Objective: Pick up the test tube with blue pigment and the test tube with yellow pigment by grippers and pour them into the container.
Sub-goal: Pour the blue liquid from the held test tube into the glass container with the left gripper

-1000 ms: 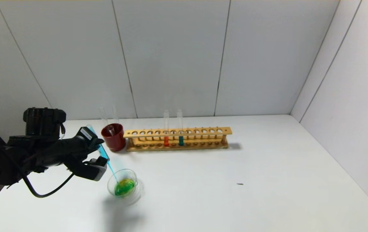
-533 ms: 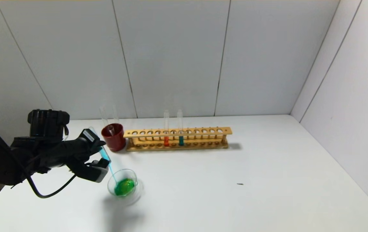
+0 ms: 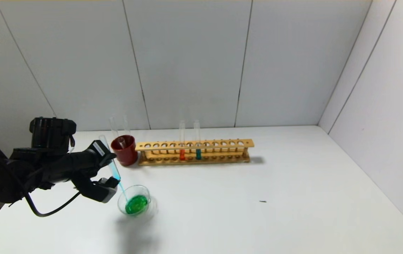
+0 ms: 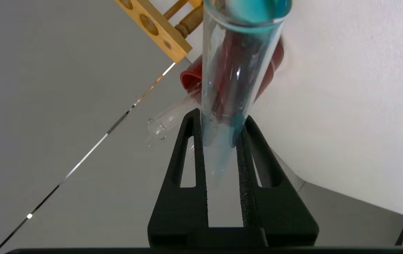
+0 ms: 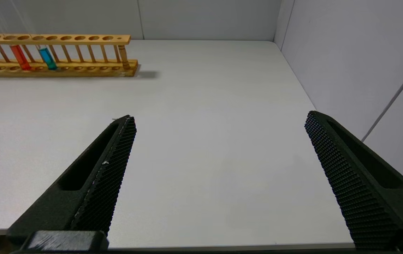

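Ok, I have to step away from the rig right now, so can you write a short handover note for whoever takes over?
Left gripper: shut on the test tube with blue pigment, tilted mouth-down over the container, a thin blue stream running into it.
Right gripper: open, empty, parked above the bare table, away from the work.
Container: at the near left of the table, holding green liquid.
Dark red cup: beside the wooden rack, with empty tubes in it.
Rack: holds an orange tube and a teal tube.
Done: the green suggests yellow went in already.
Left: finish the blue pour, put the tube away.
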Robot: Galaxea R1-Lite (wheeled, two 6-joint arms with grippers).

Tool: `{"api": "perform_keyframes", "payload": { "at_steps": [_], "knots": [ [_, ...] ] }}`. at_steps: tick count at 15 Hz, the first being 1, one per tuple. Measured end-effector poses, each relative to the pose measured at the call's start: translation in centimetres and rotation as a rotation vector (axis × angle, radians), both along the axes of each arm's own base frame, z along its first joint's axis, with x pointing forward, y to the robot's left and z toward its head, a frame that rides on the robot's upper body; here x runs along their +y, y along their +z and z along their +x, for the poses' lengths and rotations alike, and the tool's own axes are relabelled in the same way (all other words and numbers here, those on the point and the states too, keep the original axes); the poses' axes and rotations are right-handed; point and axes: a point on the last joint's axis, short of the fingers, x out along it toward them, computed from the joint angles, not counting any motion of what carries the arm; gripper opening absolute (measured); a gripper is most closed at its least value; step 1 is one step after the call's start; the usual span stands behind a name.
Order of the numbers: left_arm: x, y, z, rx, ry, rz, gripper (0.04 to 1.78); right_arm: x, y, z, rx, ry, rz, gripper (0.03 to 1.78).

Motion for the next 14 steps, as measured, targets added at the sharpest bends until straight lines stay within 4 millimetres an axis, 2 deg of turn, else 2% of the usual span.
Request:
{"api": "perform_keyframes", "payload": {
  "at_steps": [14],
  "knots": [
    [-1.4, 0.8, -0.7, -0.049, -0.082, 0.062, 0.30, 0.0, 0.0, 0.0, 0.000, 0.000, 0.000, 1.75]
  ]
}}
